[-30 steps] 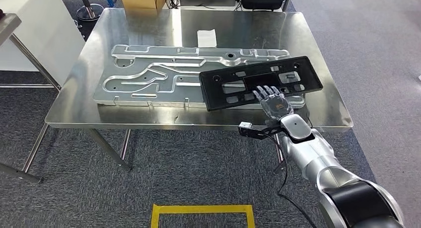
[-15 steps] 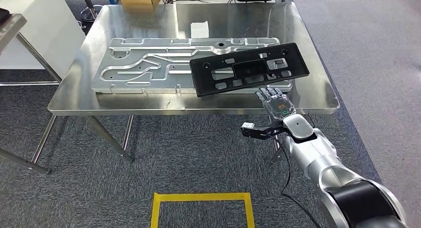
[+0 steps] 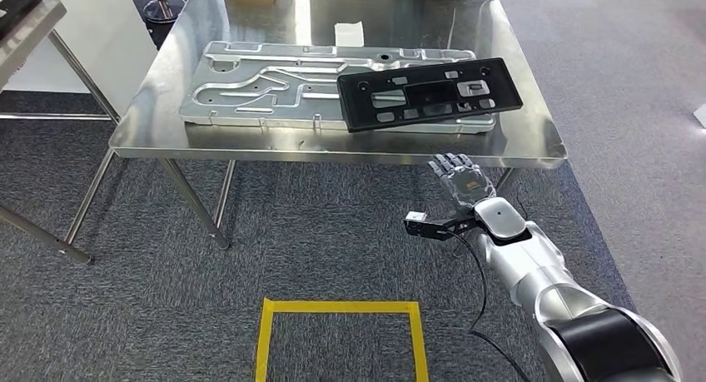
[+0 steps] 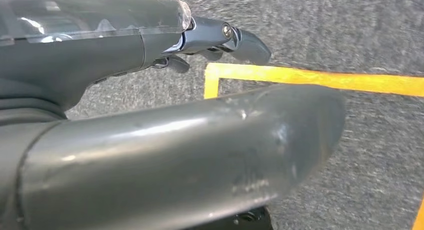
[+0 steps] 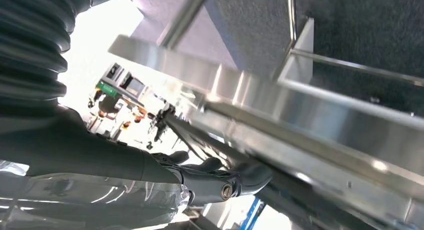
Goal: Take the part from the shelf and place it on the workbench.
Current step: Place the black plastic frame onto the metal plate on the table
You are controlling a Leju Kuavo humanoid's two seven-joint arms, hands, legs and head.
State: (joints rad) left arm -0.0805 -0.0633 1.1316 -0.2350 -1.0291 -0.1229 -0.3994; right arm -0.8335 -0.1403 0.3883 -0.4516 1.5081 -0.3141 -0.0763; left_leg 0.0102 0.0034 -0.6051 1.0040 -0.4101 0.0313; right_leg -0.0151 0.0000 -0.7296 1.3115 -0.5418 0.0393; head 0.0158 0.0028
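The black part [image 3: 430,93] lies on the table [image 3: 533,141], partly across the silver plate [image 3: 275,86]. The right hand [image 3: 462,176] hangs below the edge, fingers extended, holding nothing. Placement looks finished.

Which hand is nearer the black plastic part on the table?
Right. The right hand hangs just off the table's near edge, below the black part. The left hand hangs over carpet by yellow floor tape.

Open carpet [image 3: 333,249] before the workbench [image 3: 533,141] — its edge just beyond right hand [image 3: 463,179].
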